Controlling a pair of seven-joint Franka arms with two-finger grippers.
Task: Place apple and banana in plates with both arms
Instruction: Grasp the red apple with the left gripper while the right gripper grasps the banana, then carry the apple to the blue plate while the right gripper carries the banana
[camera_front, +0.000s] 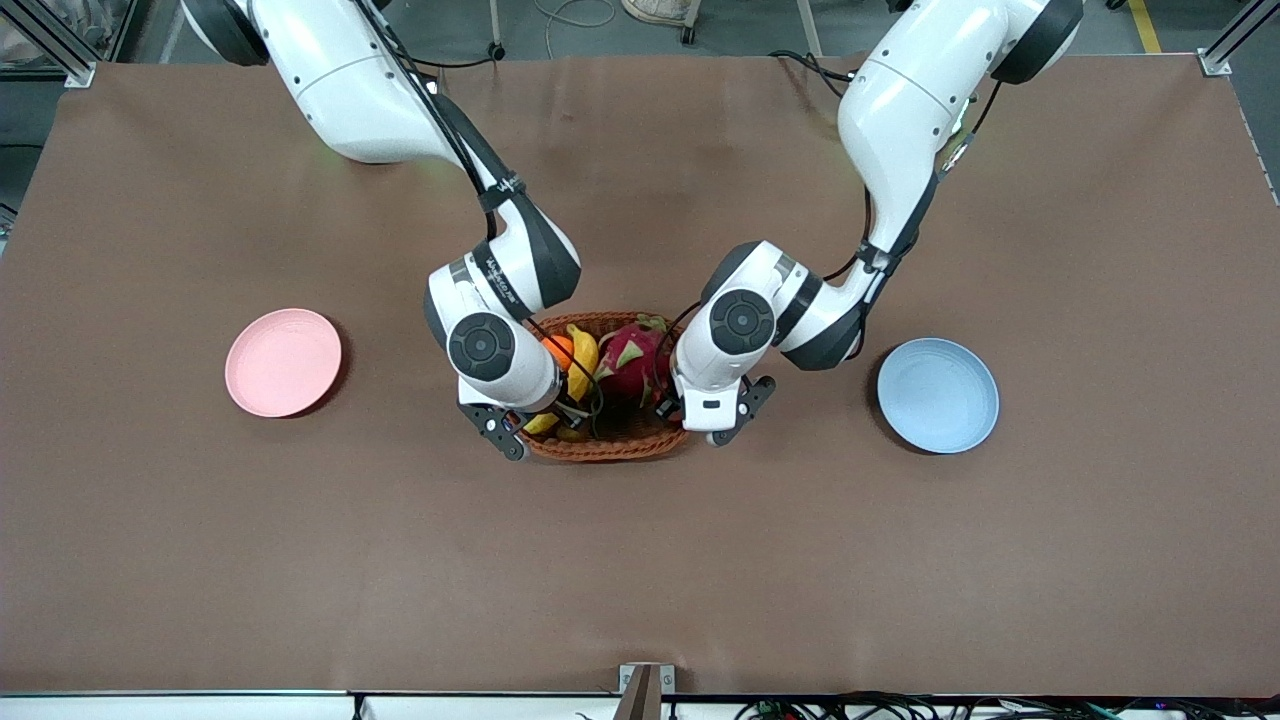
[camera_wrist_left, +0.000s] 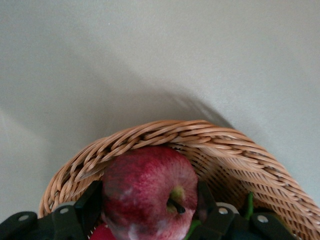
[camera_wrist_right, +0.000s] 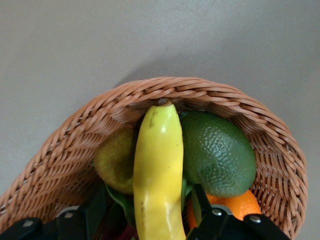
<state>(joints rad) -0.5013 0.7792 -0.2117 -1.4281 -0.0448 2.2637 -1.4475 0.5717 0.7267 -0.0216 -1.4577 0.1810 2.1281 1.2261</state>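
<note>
The dark red apple (camera_wrist_left: 145, 190) lies in the wicker basket (camera_wrist_left: 170, 130), hidden under the left hand in the front view. My left gripper (camera_wrist_left: 150, 200) is down in the basket's end toward the left arm (camera_front: 690, 410), open, one finger close on each side of the apple. The yellow banana (camera_wrist_right: 157, 160) lies in the basket's other end (camera_front: 583, 358). My right gripper (camera_wrist_right: 150, 205) is down there (camera_front: 520, 425), open astride the banana. The pink plate (camera_front: 283, 361) and the blue plate (camera_front: 938, 394) are empty.
The basket (camera_front: 600, 445) sits mid-table between the plates and also holds a magenta dragon fruit (camera_front: 630, 360), an orange (camera_wrist_right: 235, 205), a green avocado (camera_wrist_right: 217, 152) and a kiwi (camera_wrist_right: 115, 160). The two hands are close together over it.
</note>
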